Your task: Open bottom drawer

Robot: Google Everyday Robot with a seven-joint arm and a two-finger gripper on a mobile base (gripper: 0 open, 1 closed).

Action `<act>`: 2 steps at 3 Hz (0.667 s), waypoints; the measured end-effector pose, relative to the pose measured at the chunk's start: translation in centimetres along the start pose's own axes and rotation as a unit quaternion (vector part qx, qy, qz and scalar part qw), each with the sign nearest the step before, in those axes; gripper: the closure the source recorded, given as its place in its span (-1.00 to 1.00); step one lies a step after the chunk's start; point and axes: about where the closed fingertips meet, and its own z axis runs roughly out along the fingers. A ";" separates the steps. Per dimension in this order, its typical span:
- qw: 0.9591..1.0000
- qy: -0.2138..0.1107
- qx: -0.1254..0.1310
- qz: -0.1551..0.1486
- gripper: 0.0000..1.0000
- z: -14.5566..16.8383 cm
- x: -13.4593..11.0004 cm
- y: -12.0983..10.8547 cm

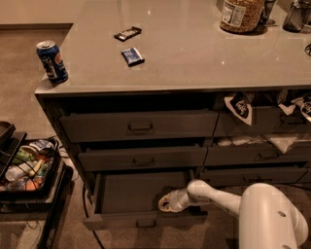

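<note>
Dark-grey bottom drawer [146,219] sits lowest in the left three-drawer stack, under the bench [204,63]. It is pulled out, front well forward of the two taller fronts above it, with the dark inside showing. Small rectangular pull at centre of its front. The white gripper [166,203] is low at the right end of the open drawer, over its inside, just behind the front panel. Open or closed: cannot tell, and contact with the drawer is unclear. White arm [218,197] runs in from the lower right.

On the bench top: blue soda can [52,62] at the left front corner, dark snack bar [128,33] and blue packet [132,56] near each other mid-left, a jar [241,14] at the back right. The neighbouring stack to the right has bags [239,106] sticking out of its top drawer. Black cart [29,189] with mixed items stands on the floor at left.
</note>
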 end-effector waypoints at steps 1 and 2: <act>0.999 -0.020 -0.030 0.012 1.00 0.4 -0.6 1.6; 0.993 -0.051 -0.092 0.044 1.00 3.6 -0.4 4.4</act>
